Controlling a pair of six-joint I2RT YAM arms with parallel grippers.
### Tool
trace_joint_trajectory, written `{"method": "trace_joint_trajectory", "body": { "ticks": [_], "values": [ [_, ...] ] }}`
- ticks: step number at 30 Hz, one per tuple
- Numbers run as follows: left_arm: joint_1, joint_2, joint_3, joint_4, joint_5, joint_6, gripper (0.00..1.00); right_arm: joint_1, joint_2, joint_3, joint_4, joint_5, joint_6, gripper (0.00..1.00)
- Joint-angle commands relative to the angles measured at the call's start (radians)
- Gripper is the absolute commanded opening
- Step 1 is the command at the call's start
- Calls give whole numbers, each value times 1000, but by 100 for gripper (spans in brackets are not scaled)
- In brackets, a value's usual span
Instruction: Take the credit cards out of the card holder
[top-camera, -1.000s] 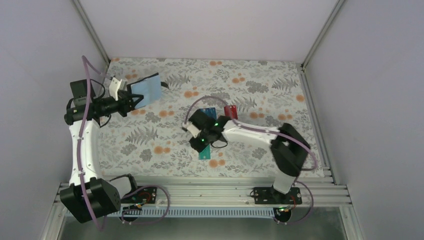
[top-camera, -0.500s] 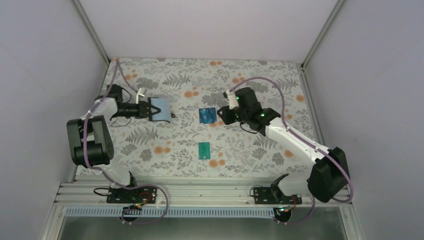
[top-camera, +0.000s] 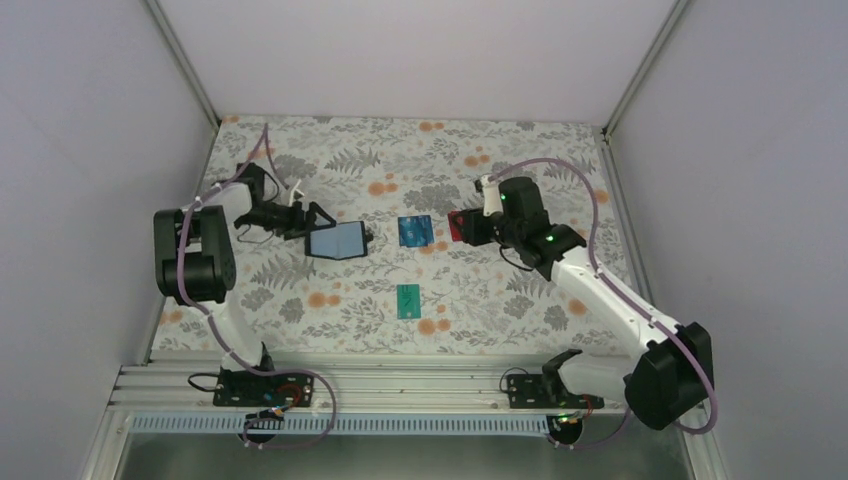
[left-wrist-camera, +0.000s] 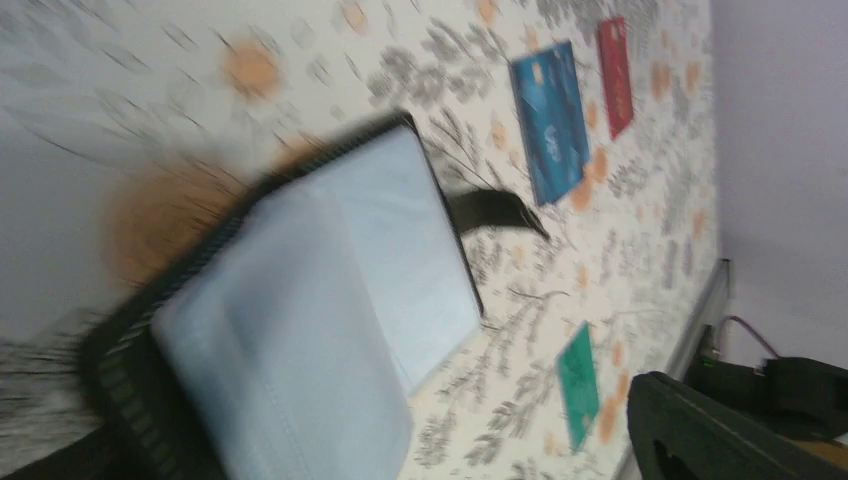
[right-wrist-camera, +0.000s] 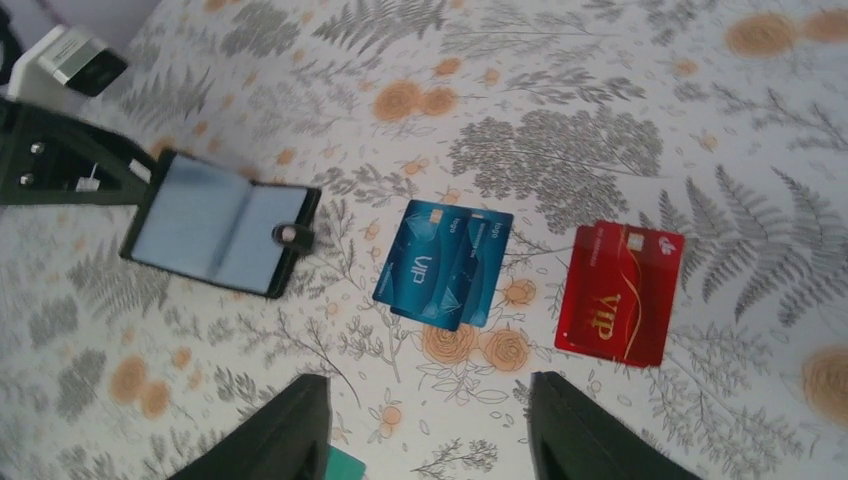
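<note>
Red card (top-camera: 461, 226), blue card (top-camera: 415, 230), teal card (top-camera: 408, 300) out on surface (top-camera: 520, 160) | card holder (top-camera: 337, 241) open, 9 o'clock of blue | left jaws spread, empty; right jaws spread, empty | likely done: lift straight up, brush nothing

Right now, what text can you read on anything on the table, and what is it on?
"VIP": on the blue card.
"VIP": on the red card.
Smaller print along each of those cards' edges: too small to read.
The teal-green card: markings too small to read.
The card holder: no text visible.
</note>
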Motion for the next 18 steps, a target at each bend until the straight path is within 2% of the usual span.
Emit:
{"method": "trace_joint_trajectory", "body": {
  "ticks": [1, 2, 3, 4, 5, 7, 9, 11, 13, 15, 17, 18],
  "values": [
    [83, -59, 147, -18, -151, 11, 100, -75, -52, -18, 51, 14, -2, 63],
    [110, -89, 185, -6, -201, 20, 100, -104, -65, -20, 63, 28, -6, 76],
    [140, -128, 223, 15, -275, 32, 100, -147, -75, -24, 78, 35, -8, 96],
    [167, -170, 240, 49, -348, 45, 100, -191, -88, -27, 100, 25, -11, 99],
    [187, -210, 242, 86, -447, 60, 100, -245, -100, -30, 129, 6, -15, 99],
    [216, -298, 209, 175, -536, 93, 100, -353, -138, -52, 209, -37, -3, 99],
    [222, -368, 150, 257, -573, 118, 100, -458, -182, -98, 318, -53, 30, 99],
    [221, -423, 66, 328, -538, 90, 100, -534, -235, -167, 449, -28, 64, 99],
    [219, -479, -51, 447, -488, 5, 100, -571, -277, -246, 557, 40, 67, 99],
    [212, -528, -202, 610, -504, -133, 100, -576, -307, -345, 694, 94, 9, 99],
    [171, -578, -345, 787, -560, -201, 100, -579, -322, -473, 847, 156, -26, 99],
    [142, -601, -400, 863, -632, -214, 100, -579, -325, -534, 929, 171, -43, 99]
  ]
}}
